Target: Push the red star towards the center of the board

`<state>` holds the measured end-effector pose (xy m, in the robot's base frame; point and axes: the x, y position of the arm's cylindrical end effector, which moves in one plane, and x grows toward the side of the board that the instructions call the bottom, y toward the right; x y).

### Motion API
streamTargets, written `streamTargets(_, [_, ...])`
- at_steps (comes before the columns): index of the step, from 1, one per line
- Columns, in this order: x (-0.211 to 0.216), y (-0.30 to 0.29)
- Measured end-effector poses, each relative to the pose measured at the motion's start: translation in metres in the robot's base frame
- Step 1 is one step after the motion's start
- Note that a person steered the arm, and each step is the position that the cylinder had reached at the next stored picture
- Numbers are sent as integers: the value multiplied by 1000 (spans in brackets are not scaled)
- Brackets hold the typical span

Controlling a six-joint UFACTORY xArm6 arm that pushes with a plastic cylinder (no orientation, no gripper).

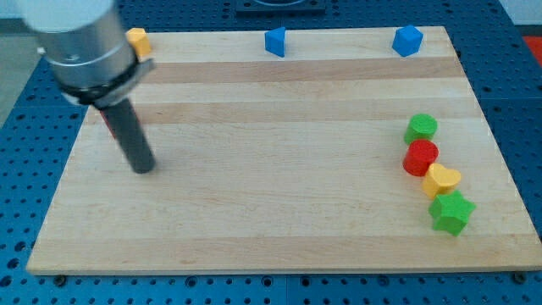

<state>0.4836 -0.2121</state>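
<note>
A red block (107,124), too hidden for its shape to be made out, shows only as a thin sliver behind my rod near the board's left edge. The rod comes down from the view's top left. My tip (143,167) rests on the wooden board (271,212), just below and to the right of that red sliver. A red cylinder (420,158) stands far off at the view's right.
A yellow block (138,40) sits at the top left edge, partly behind the arm. Two blue blocks (275,41) (407,40) stand along the top edge. At the right, a green cylinder (421,128), a yellow heart (441,180) and a green star (451,212) cluster with the red cylinder.
</note>
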Motion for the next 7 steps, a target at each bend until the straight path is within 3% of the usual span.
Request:
streamTargets(1, [0, -44])
streamTargets(3, [-25, -78])
streamTargets(5, [-66, -80])
streamTargets(7, [-79, -64])
